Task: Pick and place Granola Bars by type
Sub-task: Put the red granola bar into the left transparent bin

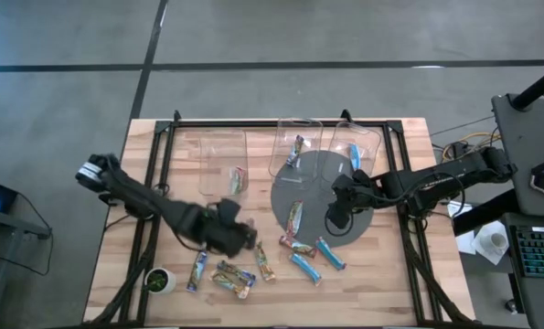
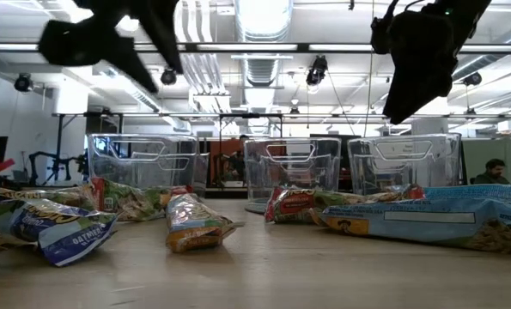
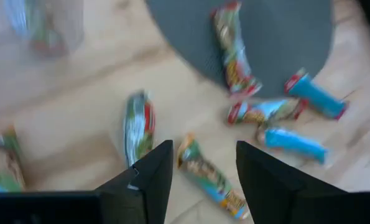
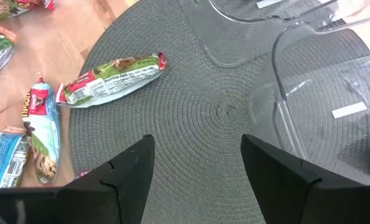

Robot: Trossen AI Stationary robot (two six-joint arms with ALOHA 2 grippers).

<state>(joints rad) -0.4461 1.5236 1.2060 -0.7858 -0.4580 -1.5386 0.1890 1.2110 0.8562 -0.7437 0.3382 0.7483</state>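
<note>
Several Granola Bars (image 1: 230, 274) lie just ahead of the part-open, empty left tool (image 1: 240, 239); right tool (image 1: 337, 215) open, farther.

Wooden table (image 1: 390, 274) bears granola bars (image 1: 305, 266), bins (image 1: 222, 157), mat (image 1: 319, 178).

I am looking into a robotics lab or open-plan industrial workspace. Beyond my pale wooden slatted table (image 1: 363, 283) the low view shows an exposed ceiling with long fluorescent strip lights (image 2: 264, 17) and bare silver ductwork (image 2: 264, 69). A seated person (image 2: 494, 171) works far off. A black computer keyboard (image 1: 538, 251) sits beside the polished grey concrete floor (image 1: 70, 55).
</note>
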